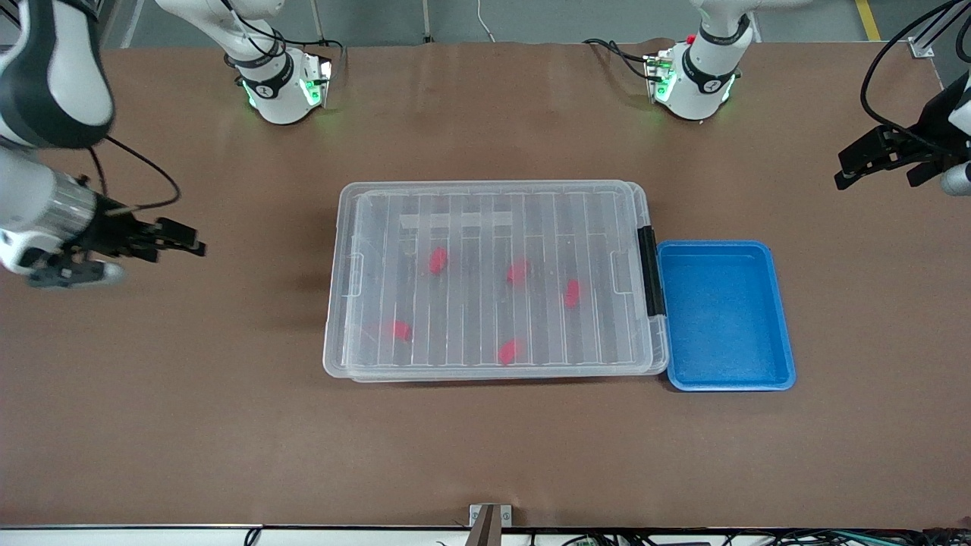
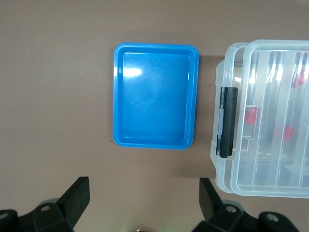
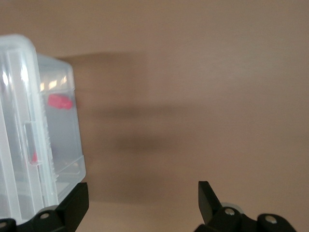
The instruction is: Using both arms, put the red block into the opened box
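Evidently finished, or nearly so — both grippers drawn well clear of the box [image 1: 493,280], each hanging over bare worktop [image 1: 227,425] with nothing between its fingers. Right gripper [image 1: 180,237] spread wide over the worktop off the box's unlatched short end, toward the right arm's end; left gripper [image 1: 865,163] likewise spread, over the worktop near the blue tray [image 1: 724,315] and off its corner. Red block — five alike, none to be told apart as the one just placed — lying inside the box, e.g. [image 1: 438,260], well away from either gripper, seen through the ribbed lid [image 1: 531,227]. Lid drawn over the box, black latch [image 1: 650,271] at the short end touching the tray — probably shut to keep the blocks in. Tray bare, just beside the box. Nothing left on the worktop to pick, judging from these views.
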